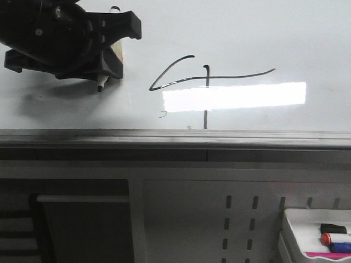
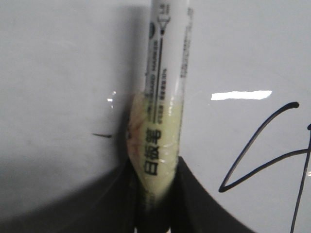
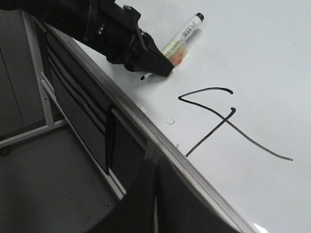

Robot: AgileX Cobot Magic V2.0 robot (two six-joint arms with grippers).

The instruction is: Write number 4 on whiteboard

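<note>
- Black marker lines form the number 4 point(image 1: 208, 82) near the middle of the whiteboard point(image 1: 307, 33), its short vertical stroke running down close to the board's grey front edge rail point(image 1: 263, 139).
- Left gripper point(image 1: 107, 55) is clamped on a white marker point(image 2: 163, 97), tip pointing down at the board, beside the digit's slanted stroke toward the left edge.
- Right gripper point(image 3: 155, 194) shows only dark finger bases; whether they are apart or together I cannot tell.
- Small tray point(image 1: 290, 230) below the rail holds coloured markers point(image 1: 334, 239).
</note>
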